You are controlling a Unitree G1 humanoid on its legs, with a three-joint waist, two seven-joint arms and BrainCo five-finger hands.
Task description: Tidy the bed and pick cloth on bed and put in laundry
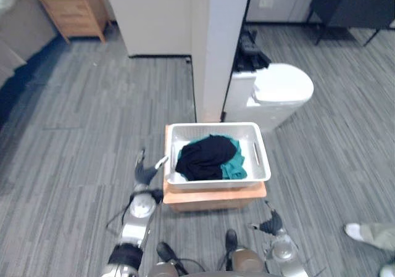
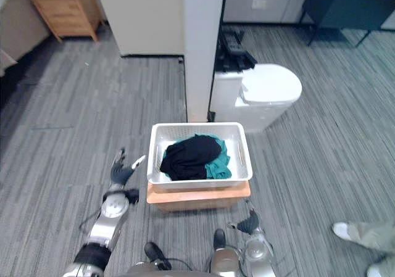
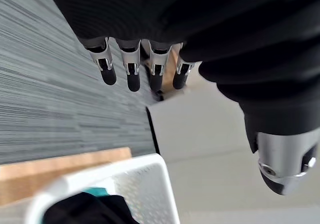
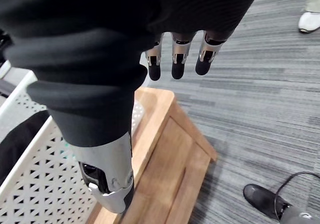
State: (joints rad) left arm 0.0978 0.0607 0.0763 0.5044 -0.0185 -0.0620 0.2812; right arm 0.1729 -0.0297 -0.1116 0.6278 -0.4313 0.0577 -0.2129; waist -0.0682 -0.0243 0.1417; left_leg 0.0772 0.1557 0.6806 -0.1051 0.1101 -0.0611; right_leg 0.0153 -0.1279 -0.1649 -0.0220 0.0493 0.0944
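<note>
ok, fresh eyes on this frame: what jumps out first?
The white laundry basket sits dead centre on a low wooden stand, with a black cloth heaped over a teal cloth inside it. The left hand hovers open beside the basket's left wall. The right hand hangs open, holding nothing, off the stand's near right corner.

A white laundry basket sits on a low wooden stand on the grey floor, holding a black cloth bunched over a teal cloth. The left hand hovers just beside the basket's left wall, fingers spread; the right hand hangs near the stand's right corner.
</note>
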